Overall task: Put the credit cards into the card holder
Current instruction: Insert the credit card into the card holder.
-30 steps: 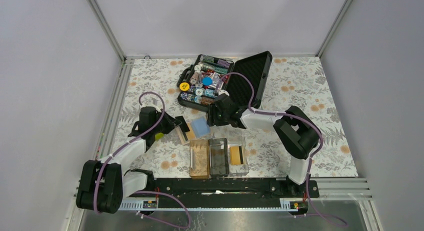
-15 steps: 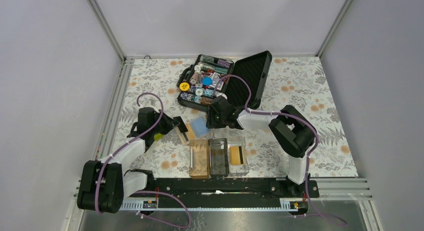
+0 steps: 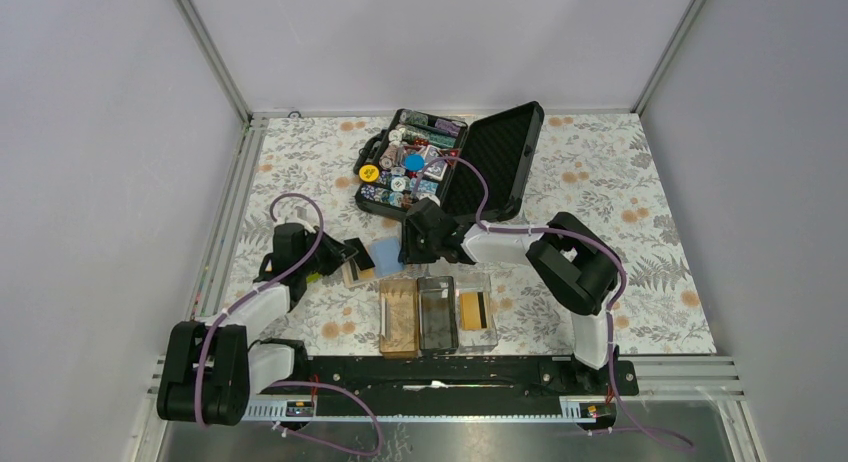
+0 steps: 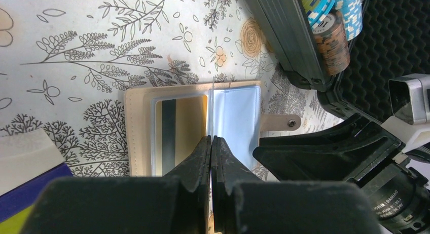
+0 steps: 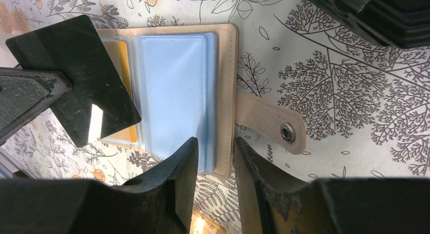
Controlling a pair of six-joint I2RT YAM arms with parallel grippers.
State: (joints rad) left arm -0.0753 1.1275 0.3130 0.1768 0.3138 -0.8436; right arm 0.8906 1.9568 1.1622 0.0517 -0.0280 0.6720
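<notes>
A beige card wallet (image 3: 372,259) lies open on the table. A gold-orange credit card (image 4: 185,125) with a black stripe sits in its left clear sleeve and also shows in the right wrist view (image 5: 123,54). My left gripper (image 4: 211,141) is shut on a thin black card held above the wallet. My right gripper (image 5: 215,150) is shut on the wallet's right cover edge and blue sleeves. The card holder (image 3: 438,340), a clear three-compartment tray, lies just in front of the wallet. Another gold credit card (image 3: 474,310) lies in its right compartment.
An open black chip case (image 3: 410,162) full of poker chips stands behind the wallet, with its foam lid (image 3: 500,157) tilted right. It also shows in the left wrist view (image 4: 289,36). The right arm's fingers (image 4: 324,148) sit close beside my left gripper.
The wallet and the right gripper have shifted a little to the left. The right arm has reached further left with the wallet's edge, and the left arm has drawn back.
</notes>
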